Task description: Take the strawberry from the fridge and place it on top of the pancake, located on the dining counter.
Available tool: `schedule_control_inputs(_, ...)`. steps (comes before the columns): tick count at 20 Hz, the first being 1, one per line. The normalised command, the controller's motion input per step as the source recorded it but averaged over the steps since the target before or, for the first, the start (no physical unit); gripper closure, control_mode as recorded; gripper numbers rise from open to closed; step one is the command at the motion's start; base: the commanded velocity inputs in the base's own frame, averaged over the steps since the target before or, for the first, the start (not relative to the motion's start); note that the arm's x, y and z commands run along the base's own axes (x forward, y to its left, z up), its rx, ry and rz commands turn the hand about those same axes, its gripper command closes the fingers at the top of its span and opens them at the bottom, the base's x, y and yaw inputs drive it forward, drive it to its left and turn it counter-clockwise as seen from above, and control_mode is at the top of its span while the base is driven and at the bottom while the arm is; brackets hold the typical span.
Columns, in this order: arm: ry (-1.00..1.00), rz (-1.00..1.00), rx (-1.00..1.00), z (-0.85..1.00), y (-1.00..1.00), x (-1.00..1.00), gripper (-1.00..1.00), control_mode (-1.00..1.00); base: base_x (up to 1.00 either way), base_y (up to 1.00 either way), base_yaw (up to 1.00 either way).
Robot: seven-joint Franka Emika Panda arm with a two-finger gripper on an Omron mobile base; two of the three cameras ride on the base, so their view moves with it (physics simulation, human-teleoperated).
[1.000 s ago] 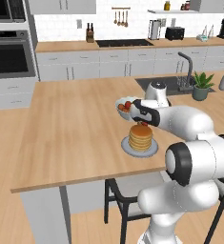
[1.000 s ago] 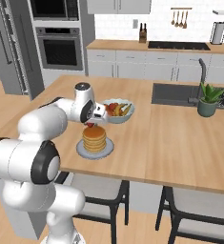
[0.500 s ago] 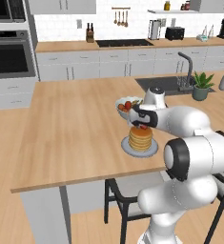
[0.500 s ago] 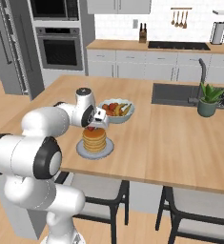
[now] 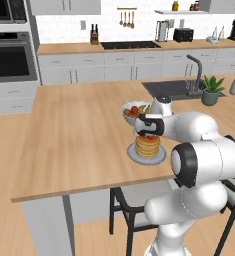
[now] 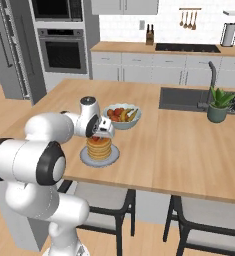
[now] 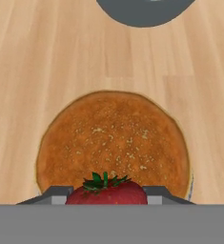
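My pincer point(image 5: 150, 135) has come down over the last second — from hanging above the stack to sitting low, just over the pancake point(image 5: 147, 145). The strawberry point(image 7: 106, 193) is clamped between my two fingers, closed snugly on its sides, leaves pointing forward, and in the hand view the golden top of the pancake point(image 7: 114, 143) spreads right beneath it. The stack sits on the dining counter point(image 5: 79, 135), just beside the fruit bowl point(image 6: 122, 116). I judge the carrying is done — what remains is to let go, with the berry slightly short of the stack's middle.
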Motion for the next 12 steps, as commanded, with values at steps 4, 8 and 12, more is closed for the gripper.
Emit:
schedule_control_inputs(4, 0.0, 0.0, 0.0, -0.08, 0.0, 0.0, 1.0, -1.0, 0.0, 0.0, 0.0)
schedule_control_inputs(8, 0.0, 0.0, 0.0, 0.06, 0.0, 0.0, 1.0, -1.0, 0.0, 0.0, 0.0)
schedule_control_inputs(12, 0.0, 0.0, 0.0, 0.13, 0.0, 0.02, 1.0, -1.0, 0.0, 0.0, 0.0)
